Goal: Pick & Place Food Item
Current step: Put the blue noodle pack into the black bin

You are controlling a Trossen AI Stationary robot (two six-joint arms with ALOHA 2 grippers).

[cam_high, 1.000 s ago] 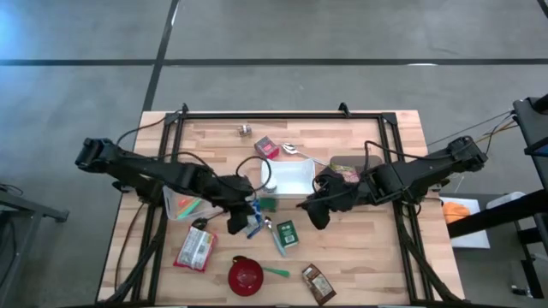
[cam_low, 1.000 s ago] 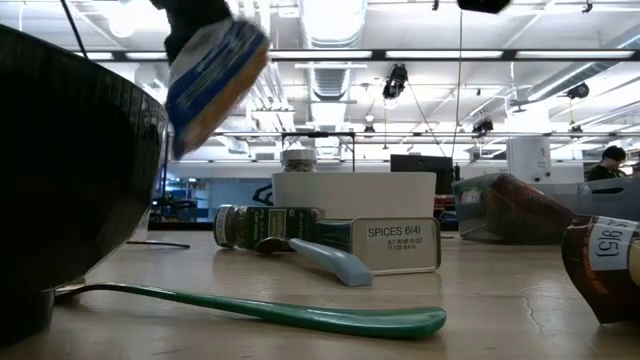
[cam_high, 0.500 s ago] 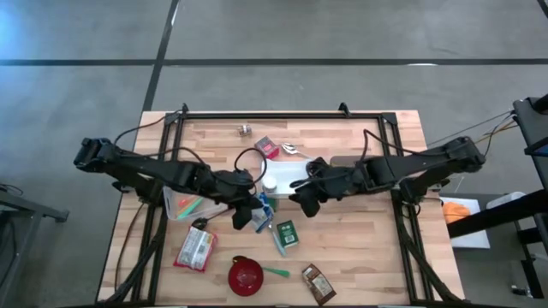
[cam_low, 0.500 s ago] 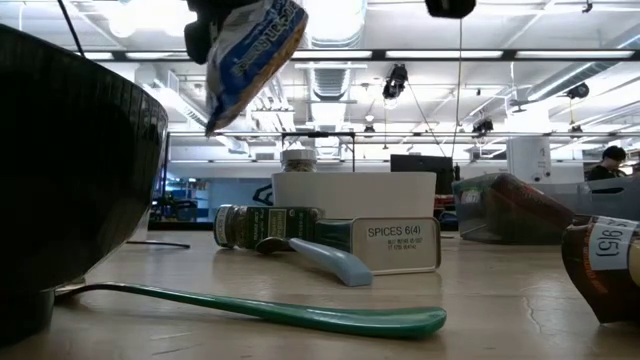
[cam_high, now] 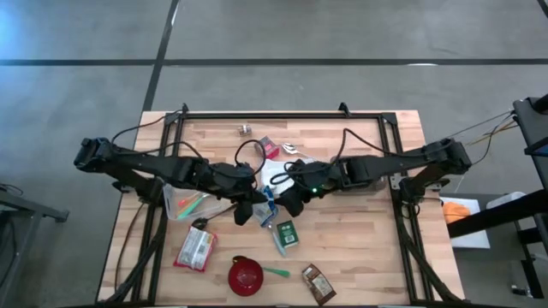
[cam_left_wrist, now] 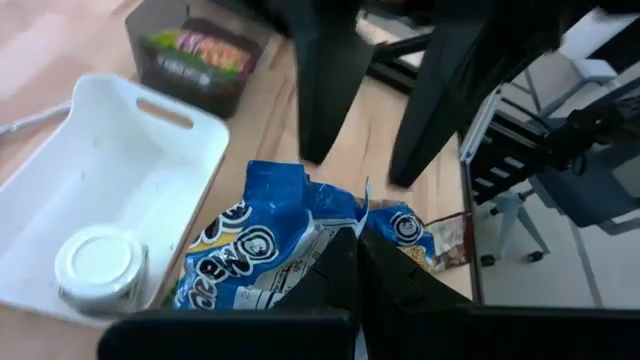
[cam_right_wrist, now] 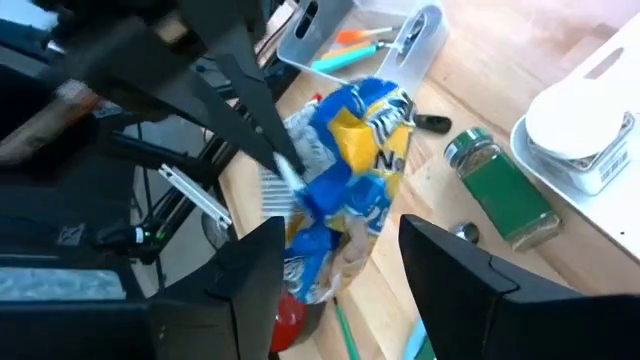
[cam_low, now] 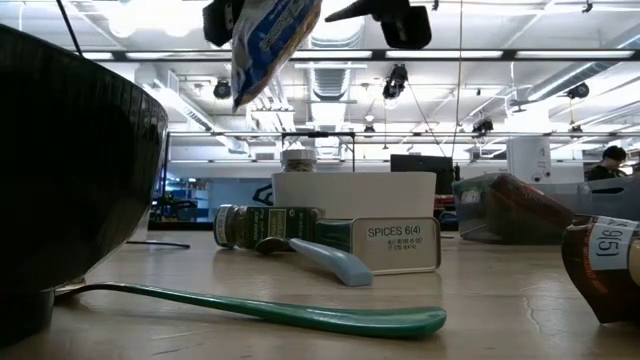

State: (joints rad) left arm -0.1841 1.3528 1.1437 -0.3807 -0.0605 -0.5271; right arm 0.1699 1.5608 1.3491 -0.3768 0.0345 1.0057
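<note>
Left end effector (cam_high: 255,208) clamped tight on the blue snack bag (cam_high: 265,208), hoisted off the surface (cam_high: 360,257) near frame center. Right end effector (cam_high: 289,201) just beside it, fingers spread, gripping nothing. White bin (cam_high: 288,176) right behind.

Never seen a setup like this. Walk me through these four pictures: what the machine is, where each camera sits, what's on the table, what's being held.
Two dark robot arms work at a wooden table. One picture looks straight down, one looks level across the tabletop, and one comes from each arm's wrist.

The left tool is shut on a blue snack bag, lifted above the table. The right tool, fingers open, points at the bag from close by and holds nothing.

On the table: a white bin with a white-lidded jar in it, a green spice jar, a green box, a red bowl, a green spoon, and other packets.
</note>
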